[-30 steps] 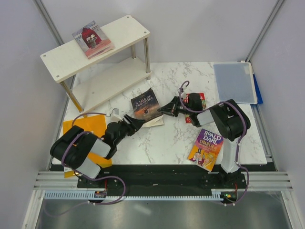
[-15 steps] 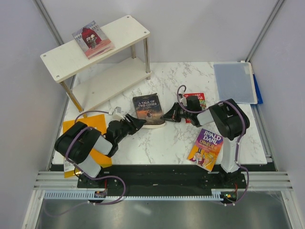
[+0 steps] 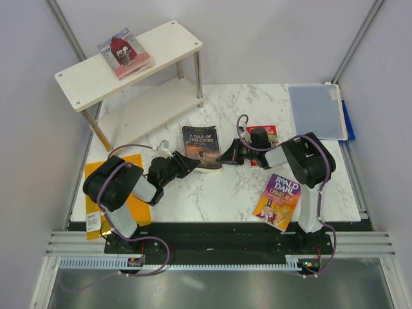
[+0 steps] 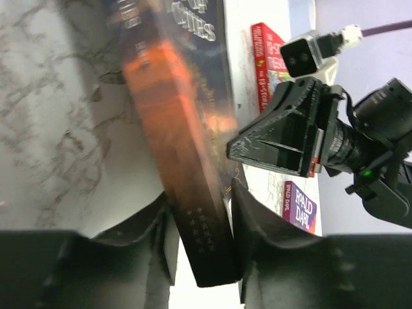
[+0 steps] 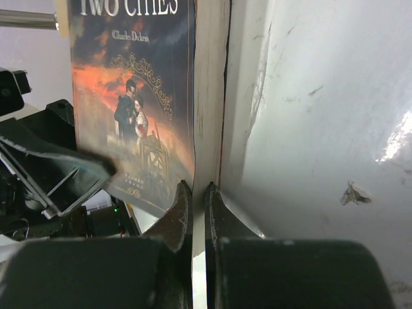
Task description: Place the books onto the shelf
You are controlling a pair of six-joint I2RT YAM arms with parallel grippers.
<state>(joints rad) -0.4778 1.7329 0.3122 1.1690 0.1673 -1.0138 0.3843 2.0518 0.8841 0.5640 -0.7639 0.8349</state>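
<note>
Marbled table point(image 3: 219, 193), pale shelf point(image 3: 141, 112) rear left, Roald Dahl book point(image 3: 278, 201), red book point(image 3: 268, 129), grey folder point(image 3: 315, 111), orange sheet point(image 3: 132, 164)

"Where does the shelf point(image 3: 138, 74) stand?"

"At the far left of the table point(image 3: 219, 193), with one illustrated book point(image 3: 125, 53) on its top board."

"And the other books?"

"The Two Cities book point(image 3: 201, 145) lies mid-table, between the left gripper point(image 3: 190, 162) and the right gripper point(image 3: 223, 156). The Treehouse book point(image 3: 265, 131) is behind the right arm, and the Roald Dahl book point(image 3: 278, 201) is at the near right."

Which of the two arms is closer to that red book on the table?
Right. The right arm reaches across the red book; the left arm sits beyond the dark book, farther off.
</note>
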